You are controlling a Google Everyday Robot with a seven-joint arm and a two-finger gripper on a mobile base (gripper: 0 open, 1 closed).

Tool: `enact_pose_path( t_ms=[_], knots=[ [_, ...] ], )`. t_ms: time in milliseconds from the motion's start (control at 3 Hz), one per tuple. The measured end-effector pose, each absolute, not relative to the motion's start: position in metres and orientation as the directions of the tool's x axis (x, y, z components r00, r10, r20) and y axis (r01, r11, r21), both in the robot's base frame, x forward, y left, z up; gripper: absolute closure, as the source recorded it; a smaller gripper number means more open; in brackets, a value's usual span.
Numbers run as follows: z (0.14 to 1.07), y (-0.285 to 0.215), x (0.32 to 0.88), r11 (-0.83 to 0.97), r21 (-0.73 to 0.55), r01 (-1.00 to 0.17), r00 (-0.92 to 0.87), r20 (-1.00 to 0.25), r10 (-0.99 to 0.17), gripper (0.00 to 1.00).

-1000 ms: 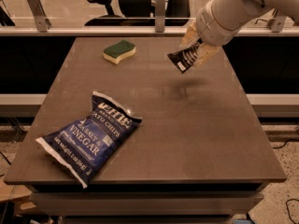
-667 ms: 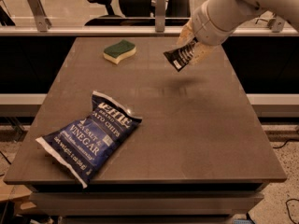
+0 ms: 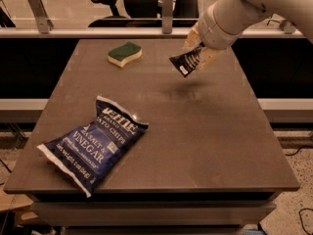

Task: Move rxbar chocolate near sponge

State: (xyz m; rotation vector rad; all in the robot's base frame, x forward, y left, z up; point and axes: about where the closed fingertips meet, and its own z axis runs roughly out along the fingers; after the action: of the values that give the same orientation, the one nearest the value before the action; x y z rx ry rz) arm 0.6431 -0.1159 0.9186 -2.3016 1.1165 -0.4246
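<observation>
The end effector hangs above the far right part of the worktop, at the tip of a white arm that reaches in from the upper right. Its tan fingers are closed on the rxbar chocolate, gripping one end. The black wrapper juts out tilted to the lower left of the end effector, clear of the surface. A faint shadow lies on the worktop just below the bar.

The sponge rests flat on the worktop to the left of the end effector, at about the same depth and apart from the bar, with its green side up. A dark blue chip bag lies well away, toward the near left corner.
</observation>
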Motion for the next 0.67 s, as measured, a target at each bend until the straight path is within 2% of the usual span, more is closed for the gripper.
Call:
enact_pose_path(
  t_ms=[667],
  knots=[
    [0.8981, -0.1038, 0.6623, -0.530, -0.581, -0.618, 0.650, 0.002, -0.760, 1.00]
  ],
)
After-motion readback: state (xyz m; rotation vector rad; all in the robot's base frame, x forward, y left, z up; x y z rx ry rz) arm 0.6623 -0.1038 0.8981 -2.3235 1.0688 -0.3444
